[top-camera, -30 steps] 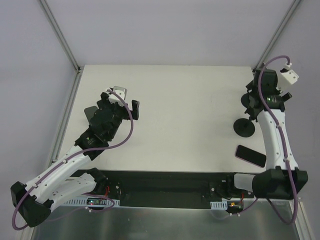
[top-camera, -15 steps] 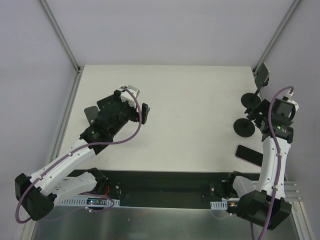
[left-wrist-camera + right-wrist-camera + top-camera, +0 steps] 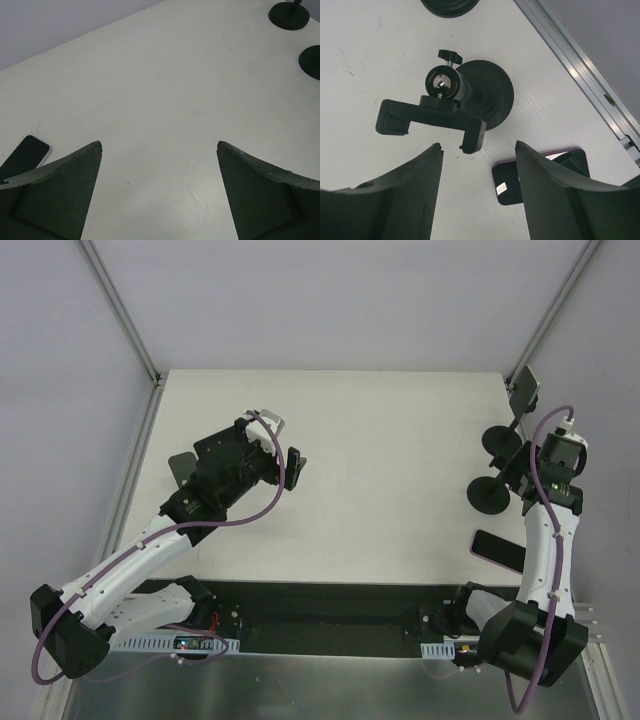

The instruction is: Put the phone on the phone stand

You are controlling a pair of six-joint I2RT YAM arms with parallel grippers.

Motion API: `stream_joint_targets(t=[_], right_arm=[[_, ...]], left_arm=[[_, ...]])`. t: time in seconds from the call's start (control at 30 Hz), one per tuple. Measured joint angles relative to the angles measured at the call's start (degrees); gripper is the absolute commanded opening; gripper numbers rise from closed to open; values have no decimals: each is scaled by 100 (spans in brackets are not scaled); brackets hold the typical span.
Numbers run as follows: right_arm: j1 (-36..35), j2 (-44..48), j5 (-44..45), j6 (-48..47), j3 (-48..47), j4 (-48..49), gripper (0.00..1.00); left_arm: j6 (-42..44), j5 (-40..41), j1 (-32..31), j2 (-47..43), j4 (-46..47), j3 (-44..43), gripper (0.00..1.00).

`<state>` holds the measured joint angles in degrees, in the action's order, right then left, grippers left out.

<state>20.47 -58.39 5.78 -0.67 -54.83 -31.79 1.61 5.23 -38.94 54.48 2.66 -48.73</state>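
A black phone with a purple edge (image 3: 540, 175) lies flat on the table at the near right (image 3: 498, 549). A black phone stand with a round base (image 3: 489, 496) stands just beyond it, and its empty clamp head (image 3: 430, 116) shows in the right wrist view. My right gripper (image 3: 477, 145) is open and empty, hovering at the clamp head of that stand. A second black phone (image 3: 26, 154) (image 3: 180, 466) lies at the left, partly under my left arm. My left gripper (image 3: 159, 145) is open and empty over bare table (image 3: 272, 448).
A second stand (image 3: 499, 440) at the far right holds a dark flat slab (image 3: 523, 391) in its clamp. Both stand bases show in the left wrist view (image 3: 289, 15), (image 3: 311, 61). A metal frame rail (image 3: 580, 75) runs along the table's right edge.
My right arm has drawn back from the far stand towards the near one, uncovering the slab in the far stand. My left gripper has moved a little to the right.
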Motion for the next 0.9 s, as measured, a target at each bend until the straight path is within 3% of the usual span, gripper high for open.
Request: stream_joint_targets(t=[0.5, 0.57, 0.67, 0.9], right_arm=[[-35, -446, -367, -361, -111, 142, 23], [-66, -446, -367, -413, -111, 144, 12], [-83, -448, -282, -503, -111, 151, 5], [-531, -446, -133, -557, -111, 157, 1]], left_arm=[[-83, -96, 0, 31, -129, -63, 93], [-83, -98, 0, 33, -149, -66, 93], [-83, -101, 0, 31, -168, -66, 93], [-81, -98, 0, 31, -170, -79, 92]])
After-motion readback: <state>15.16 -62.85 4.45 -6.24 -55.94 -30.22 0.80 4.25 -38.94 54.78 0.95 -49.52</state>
